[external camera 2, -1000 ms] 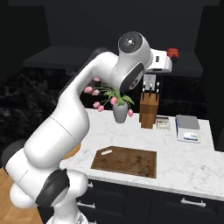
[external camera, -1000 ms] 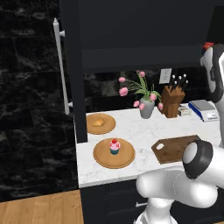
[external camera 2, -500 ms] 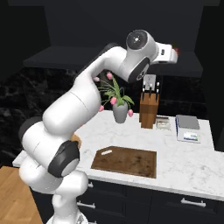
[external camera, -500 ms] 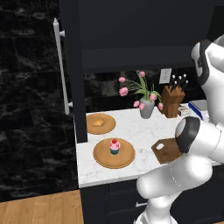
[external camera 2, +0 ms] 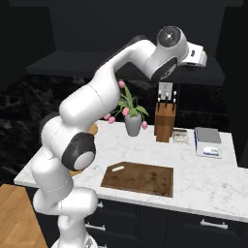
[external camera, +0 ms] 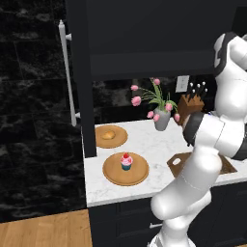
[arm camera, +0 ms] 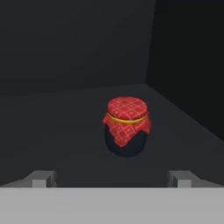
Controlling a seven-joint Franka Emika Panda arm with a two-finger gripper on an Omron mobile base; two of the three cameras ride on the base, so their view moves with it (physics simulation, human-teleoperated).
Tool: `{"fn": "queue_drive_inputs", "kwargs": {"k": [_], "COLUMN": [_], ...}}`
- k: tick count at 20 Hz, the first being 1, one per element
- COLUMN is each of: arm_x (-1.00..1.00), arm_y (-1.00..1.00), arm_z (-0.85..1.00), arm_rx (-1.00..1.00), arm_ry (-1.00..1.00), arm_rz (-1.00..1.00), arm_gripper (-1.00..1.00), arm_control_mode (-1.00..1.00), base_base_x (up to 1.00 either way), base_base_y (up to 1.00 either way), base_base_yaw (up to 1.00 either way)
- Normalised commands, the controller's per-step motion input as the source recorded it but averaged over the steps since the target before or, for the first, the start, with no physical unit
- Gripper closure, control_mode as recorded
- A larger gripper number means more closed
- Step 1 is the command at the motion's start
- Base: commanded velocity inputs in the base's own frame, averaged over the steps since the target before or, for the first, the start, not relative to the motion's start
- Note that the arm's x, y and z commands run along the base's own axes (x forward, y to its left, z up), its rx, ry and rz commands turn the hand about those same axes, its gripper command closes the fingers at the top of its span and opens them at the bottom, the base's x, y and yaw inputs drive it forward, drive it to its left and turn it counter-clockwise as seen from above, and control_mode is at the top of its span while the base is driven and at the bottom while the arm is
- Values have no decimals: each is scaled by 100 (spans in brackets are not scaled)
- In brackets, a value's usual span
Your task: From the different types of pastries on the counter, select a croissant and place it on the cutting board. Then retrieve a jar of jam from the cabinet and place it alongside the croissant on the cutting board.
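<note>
Red checked cloth with a yellow band caps the jar of jam (arm camera: 127, 127), which we see in the hand view standing upright on the dark shelf floor of the cabinet (arm camera: 65, 57), near the recess's right inner wall. Our gripper (arm camera: 111, 178) faces it with the two fingertips (arm camera: 41, 179) spread wide apart and empty; the jar stands ahead of them, centred between the two, not touched. From the right base view our arm reaches high toward the cabinet (external camera 2: 121, 34), with the hand (external camera 2: 193, 53) at the front edge of its shelf.

Down on the desk (external camera: 149, 144), the croissant (external camera: 108, 135) lies on a round light-wood plate (external camera: 118, 141) at the back left, just beside the tall dark unit with the long silver handle (external camera: 67, 79). The cupcake (external camera: 126, 161) with pink frosting and a cherry stands on a second round plate (external camera: 137, 173) nearer the front edge. The cutting board (external camera 2: 140, 178) lies flat near the desk's front edge, its small hole at the left corner, and nothing rests on it. Behind the board stand a grey vase of pink tulips (external camera 2: 131, 121) and a wooden knife block (external camera 2: 164, 121); to the right of the block sits a kitchen scale (external camera 2: 208, 141). In the left base view our arm covers most of the board.
</note>
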Motion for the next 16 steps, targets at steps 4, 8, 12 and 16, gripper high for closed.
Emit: {"fn": "queue_drive_inputs", "kwargs": {"k": [4,8,12,16], "arm_x": [1,14,0,0], "arm_y": [-6,-12,0,1], "arm_z": [0,0,-9,-88], "arm_rx": [2,3,0,-8], "arm_ry": [0,0,1,25], "arm_rz": [0,-2,-1,-7], "arm_gripper": [-100,-100,-100,-100], "arm_control_mode": [-100,-100,-100,-100], "base_base_x": [0,0,0,0], "base_base_y": [0,0,0,0], "base_base_yaw": [0,0,0,0]}}
